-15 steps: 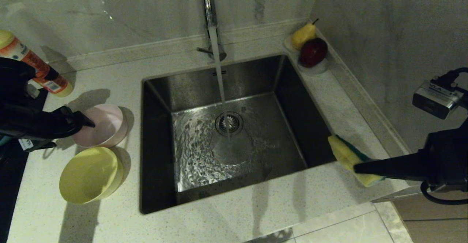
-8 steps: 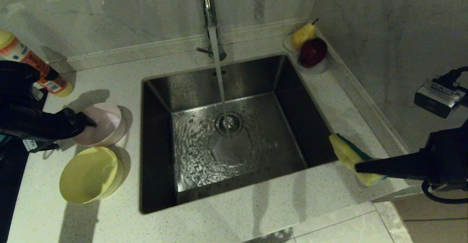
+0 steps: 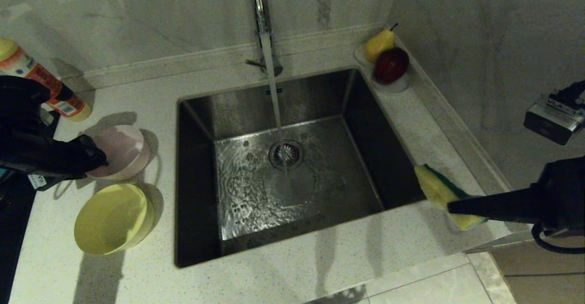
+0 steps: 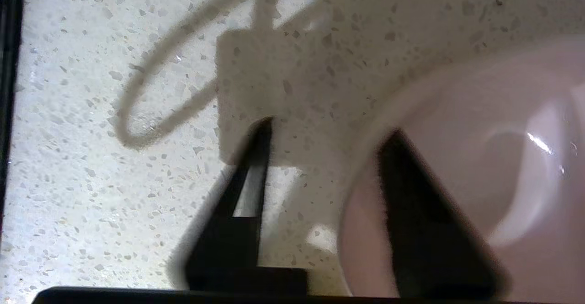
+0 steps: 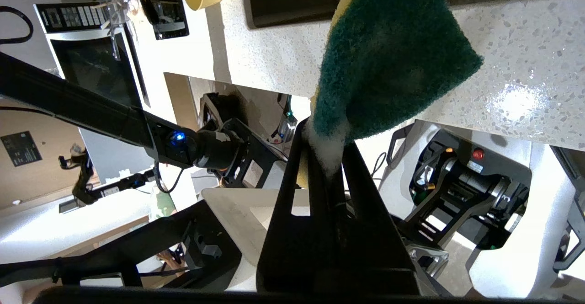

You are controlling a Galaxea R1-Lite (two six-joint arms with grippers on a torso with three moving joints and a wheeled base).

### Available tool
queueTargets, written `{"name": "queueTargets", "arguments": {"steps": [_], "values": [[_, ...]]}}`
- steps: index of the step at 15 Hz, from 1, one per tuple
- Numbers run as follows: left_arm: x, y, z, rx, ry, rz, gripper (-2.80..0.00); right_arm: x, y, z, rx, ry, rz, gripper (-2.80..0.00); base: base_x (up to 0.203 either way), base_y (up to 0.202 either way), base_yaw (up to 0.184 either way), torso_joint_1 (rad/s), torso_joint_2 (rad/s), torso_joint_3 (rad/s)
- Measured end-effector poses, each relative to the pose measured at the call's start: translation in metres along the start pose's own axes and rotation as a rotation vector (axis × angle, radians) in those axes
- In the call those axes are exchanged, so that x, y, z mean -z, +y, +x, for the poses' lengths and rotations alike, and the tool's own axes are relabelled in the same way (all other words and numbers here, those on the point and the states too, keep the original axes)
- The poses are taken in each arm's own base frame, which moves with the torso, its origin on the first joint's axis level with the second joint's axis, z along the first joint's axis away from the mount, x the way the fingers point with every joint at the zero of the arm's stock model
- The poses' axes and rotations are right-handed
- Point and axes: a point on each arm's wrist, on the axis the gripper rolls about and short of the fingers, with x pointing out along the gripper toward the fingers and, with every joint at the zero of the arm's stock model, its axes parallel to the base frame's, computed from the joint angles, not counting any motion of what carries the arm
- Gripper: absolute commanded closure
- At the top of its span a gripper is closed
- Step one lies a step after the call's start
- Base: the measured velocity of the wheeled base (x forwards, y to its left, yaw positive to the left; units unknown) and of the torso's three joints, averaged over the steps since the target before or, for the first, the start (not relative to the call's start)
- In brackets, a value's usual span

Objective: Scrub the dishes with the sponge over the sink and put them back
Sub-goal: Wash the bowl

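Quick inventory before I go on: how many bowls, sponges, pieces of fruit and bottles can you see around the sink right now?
Bowls: 2, the pink bowl and the yellow bowl
Sponges: 1, the sponge
Fruit: 2, the pear and the red apple
Bottles: 1, the orange-labelled bottle
Total: 6

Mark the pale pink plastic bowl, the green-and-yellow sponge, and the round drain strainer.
pale pink plastic bowl [image 3: 122,147]: head view, inner floor.
green-and-yellow sponge [image 5: 393,61]: right wrist view, dark green scouring face.
round drain strainer [image 3: 286,154]: head view, centre of the grid.
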Motion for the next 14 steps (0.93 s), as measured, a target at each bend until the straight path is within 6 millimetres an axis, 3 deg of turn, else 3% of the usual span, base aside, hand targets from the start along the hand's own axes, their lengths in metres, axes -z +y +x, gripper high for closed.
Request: {"name": "queueTargets", "arguments": {"steps": [8,11,14], "values": [[-0.028,0.007,-0.037,0.018,-0.147,-0.125,0.0,0.006,0.003,-0.007,-0.014,0.0,0.002,0.0,0.0,0.0,0.0,0.0,0.0,0.0],[-0.042,0.0,-0.067,0.081,-0.24,-0.184,0.0,0.01,0.003,-0.01,-0.013,0.006,0.005,0.0,0.0,0.0,0.0,0.0,0.0,0.0],[-0.05,-0.021,-0.084,0.163,-0.286,-0.203,0.0,0.014,0.006,-0.013,-0.021,0.002,-0.004,0.0,0.0,0.0,0.0,0.0,0.0,0.0]]}}
